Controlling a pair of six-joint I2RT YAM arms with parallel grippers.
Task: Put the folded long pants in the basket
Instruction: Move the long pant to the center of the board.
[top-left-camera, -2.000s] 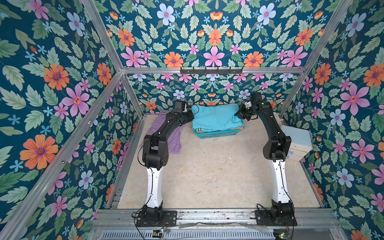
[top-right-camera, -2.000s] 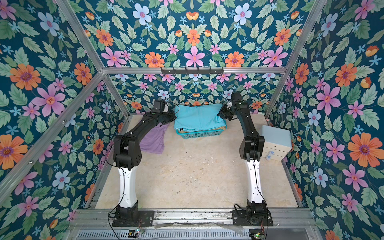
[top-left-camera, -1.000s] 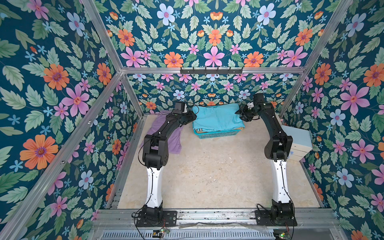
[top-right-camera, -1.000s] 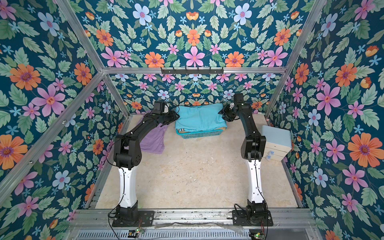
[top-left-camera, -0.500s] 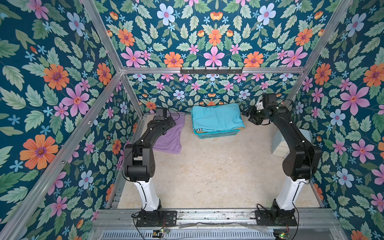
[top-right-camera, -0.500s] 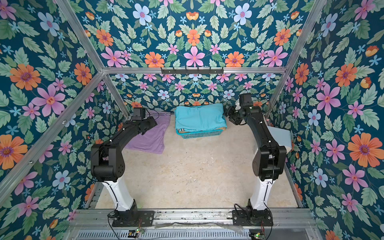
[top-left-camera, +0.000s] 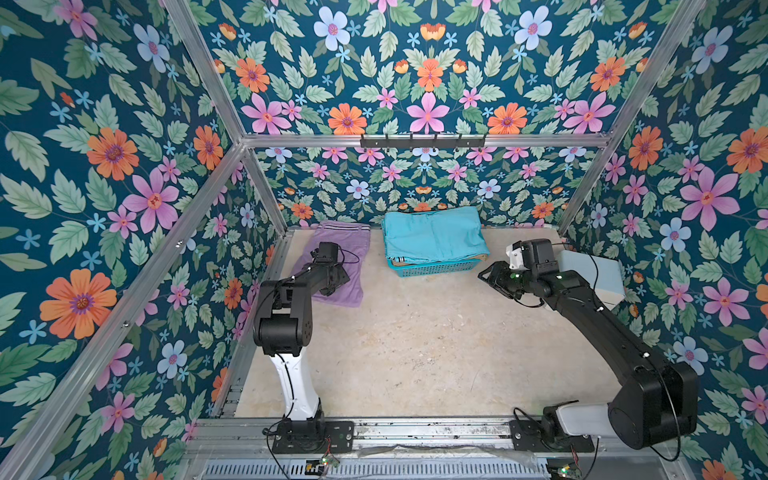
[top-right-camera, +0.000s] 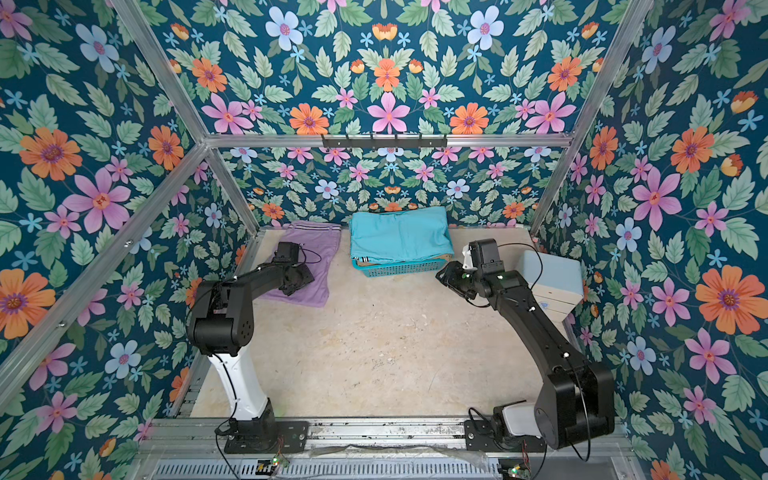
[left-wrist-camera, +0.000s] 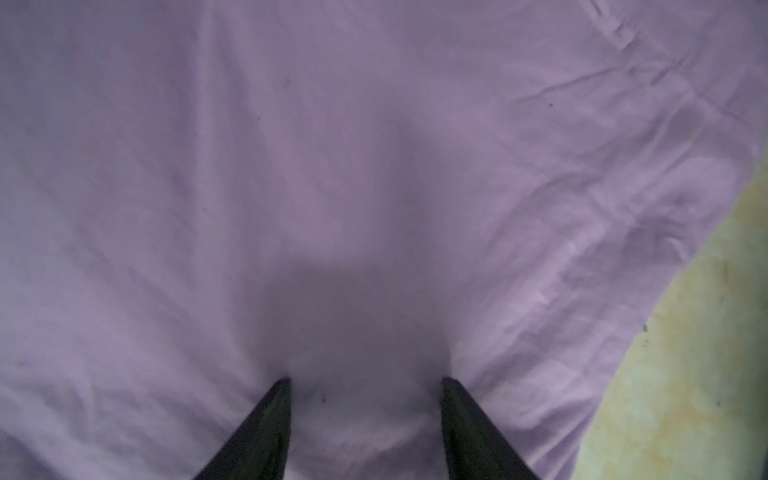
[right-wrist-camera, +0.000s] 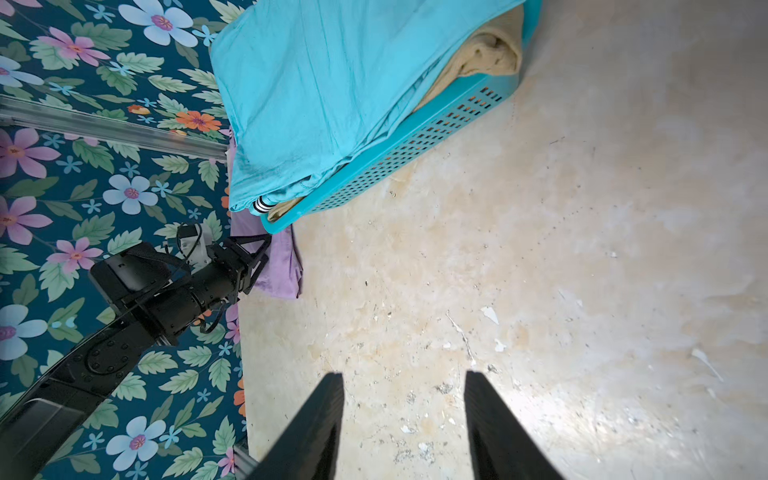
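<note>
Lilac folded long pants lie flat on the floor at the back left, their dark-striped waistband toward the wall. My left gripper stands open, with both fingertips down on the lilac cloth. The teal basket sits at the back middle, with turquoise pants on top and khaki pants under them. To the basket's right, my right gripper hangs open and empty over bare floor.
A pale-blue drawer box stands against the right wall behind my right arm. Flowered walls close in the back and both sides. The turquoise cloth overhangs the basket's rim, and the lilac pants lie close to the left wall.
Both arms have drawn away from the basket. The left swung left and down onto the lilac pants. The right pulled back to the basket's right. Both pairs of jaws have opened.
</note>
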